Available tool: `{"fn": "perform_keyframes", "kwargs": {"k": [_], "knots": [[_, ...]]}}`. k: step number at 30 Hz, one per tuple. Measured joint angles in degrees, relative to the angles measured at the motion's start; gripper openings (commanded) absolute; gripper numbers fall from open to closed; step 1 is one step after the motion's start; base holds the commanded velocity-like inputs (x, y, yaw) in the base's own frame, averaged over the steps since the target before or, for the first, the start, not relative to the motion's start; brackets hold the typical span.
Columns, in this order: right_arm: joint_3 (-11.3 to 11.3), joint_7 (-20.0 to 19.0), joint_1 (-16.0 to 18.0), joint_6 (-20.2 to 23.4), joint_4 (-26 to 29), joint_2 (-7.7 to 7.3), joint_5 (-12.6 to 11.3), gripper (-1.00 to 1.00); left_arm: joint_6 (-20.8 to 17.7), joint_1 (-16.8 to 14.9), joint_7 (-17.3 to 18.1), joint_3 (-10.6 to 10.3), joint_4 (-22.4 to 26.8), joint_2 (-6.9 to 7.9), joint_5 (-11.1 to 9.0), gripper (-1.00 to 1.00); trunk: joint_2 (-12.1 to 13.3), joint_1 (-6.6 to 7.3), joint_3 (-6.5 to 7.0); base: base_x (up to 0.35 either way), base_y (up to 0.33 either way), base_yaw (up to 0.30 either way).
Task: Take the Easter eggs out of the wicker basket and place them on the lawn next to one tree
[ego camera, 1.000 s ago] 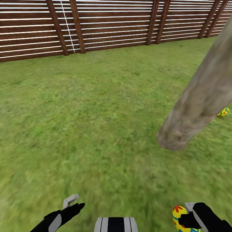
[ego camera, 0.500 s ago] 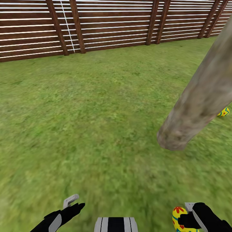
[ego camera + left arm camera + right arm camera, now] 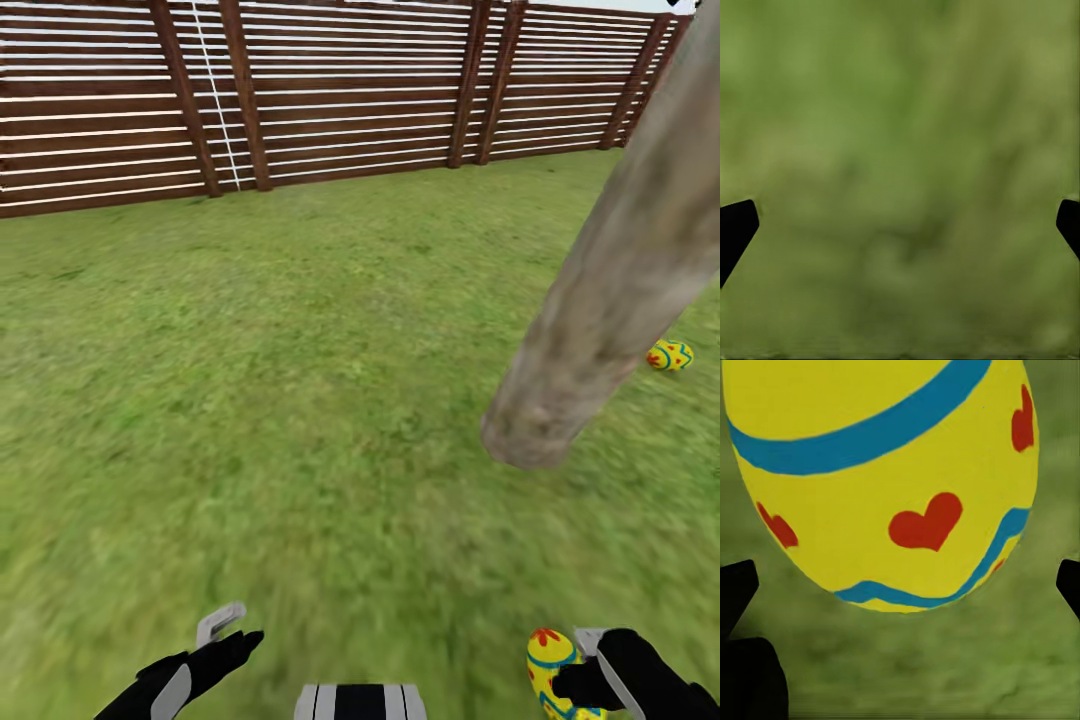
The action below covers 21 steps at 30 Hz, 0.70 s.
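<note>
Head view: the right gripper (image 3: 578,672) at five o'clock is open beside an egg (image 3: 549,665); another egg (image 3: 669,355) lies at three o'clock, just behind the tree trunk (image 3: 610,290). The left gripper (image 3: 228,632) sits at seven o'clock.

Left wrist view: fingertips (image 3: 736,229) spread wide over grass.

Right wrist view: the egg (image 3: 885,487) looms between the fingertips (image 3: 735,585).

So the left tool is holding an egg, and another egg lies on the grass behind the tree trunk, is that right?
Not quite: the egg is beside the right tool, which is open; the left tool is empty. The other egg does lie on the grass behind the trunk.
</note>
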<state>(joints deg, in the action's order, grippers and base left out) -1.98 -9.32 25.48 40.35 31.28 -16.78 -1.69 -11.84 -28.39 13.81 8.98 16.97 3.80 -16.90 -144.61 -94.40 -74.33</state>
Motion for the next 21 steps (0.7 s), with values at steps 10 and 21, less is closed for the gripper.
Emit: {"fn": "perform_keyframes", "kwargs": {"k": [10, 21], "knots": [[-0.01, 0.04, 0.0, 0.0, 0.02, 0.04, 0.0, 1.0, 0.0, 0.0, 0.05, -0.22, 0.0, -0.44, 0.13, 1.0, 0.13, 0.26, 2.22, -0.344, 0.0, 0.0], [0.28, -0.1, 0.0, 0.0, 0.02, -0.46, -0.07, 1.0, 0.0, 0.0, 0.02, -0.34, -0.05, -0.96, 0.3, 1.0, 0.28, 0.54, 4.66, -0.345, 0.0, 0.0]]}}
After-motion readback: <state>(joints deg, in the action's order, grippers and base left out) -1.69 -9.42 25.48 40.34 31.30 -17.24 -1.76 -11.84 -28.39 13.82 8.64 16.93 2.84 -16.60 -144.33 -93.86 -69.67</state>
